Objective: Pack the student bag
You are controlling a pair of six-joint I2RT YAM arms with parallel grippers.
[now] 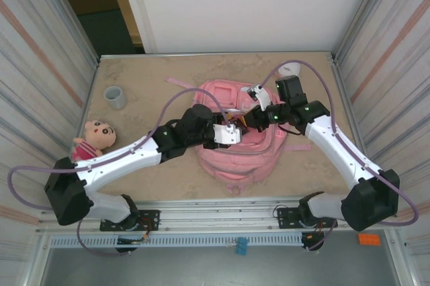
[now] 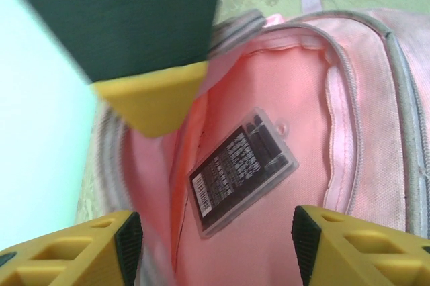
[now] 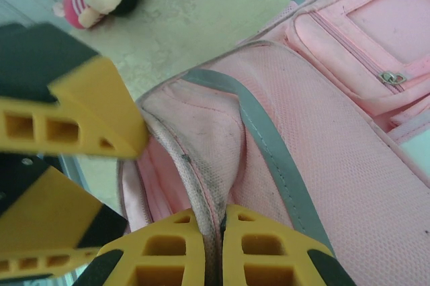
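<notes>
The left jaws stand open over the mouth of the student bag (image 1: 236,162). Their two yellow fingers (image 2: 87,249) are spread wide at 6 o'clock in the left wrist view and nothing lies between them. The right jaws are closed on the bag itself. Their fingers (image 3: 269,246) pinch the grey-edged rim of the opening and hold the fabric up in a ridge.

From where I stand the bag lies flat on the sandy surface (image 1: 148,78), a little toward 3 o'clock from the middle. One of its straps points to 10 o'clock and the bag's pockets face up. The left arm (image 1: 134,155) reaches in from 8 o'clock and the right arm (image 1: 336,145) from 4 o'clock. The two wrists come together above the bag's upper half.

Inside the open compartment, against the pink lining, lies a flat clear packet (image 2: 242,172) with dark contents and a white printed label. It is tilted, with one end toward 1 o'clock, and it lies clear of the left fingers. In the right wrist view a front pocket with a small metal zipper pull (image 3: 393,78) sits at 3 o'clock.

A plush doll (image 1: 94,139) in a striped pink top lies at 9 o'clock from the bag, near the surface's edge. A small grey cup (image 1: 115,97) stands upright at 10 o'clock, well apart from both.
</notes>
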